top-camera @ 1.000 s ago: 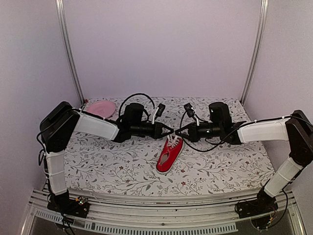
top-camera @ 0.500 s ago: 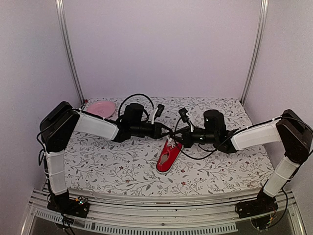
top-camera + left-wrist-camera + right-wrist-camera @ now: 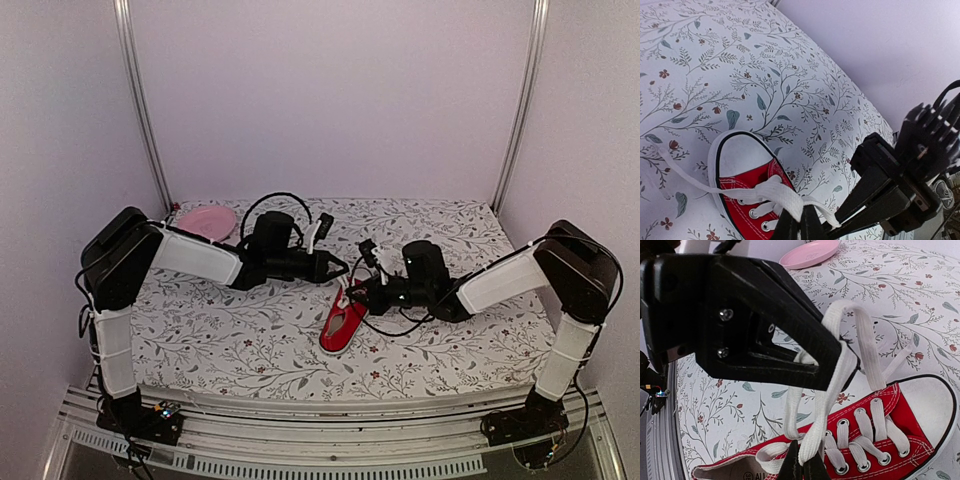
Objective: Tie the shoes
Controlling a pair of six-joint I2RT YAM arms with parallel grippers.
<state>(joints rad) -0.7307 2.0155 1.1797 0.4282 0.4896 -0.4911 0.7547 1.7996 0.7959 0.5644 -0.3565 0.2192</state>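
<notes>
sneaker (image 3: 917,445): matt canvas, smooth rubber | laces (image 3: 839,384): woven cloth

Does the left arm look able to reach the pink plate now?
Probably not right away. The pink plate lies free beside its forearm, but the left gripper is shut on a white lace of the sneaker and must release first.

Cut-off black letters "AL" beside a round mark, on pale insole (image 3: 720,474) of sneaker (image 3: 900,432)

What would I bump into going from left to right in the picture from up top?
Left arm's black elbow → round pink plate → small red canvas sneaker with white laces → right arm's white forearm → right arm's black elbow.
</notes>
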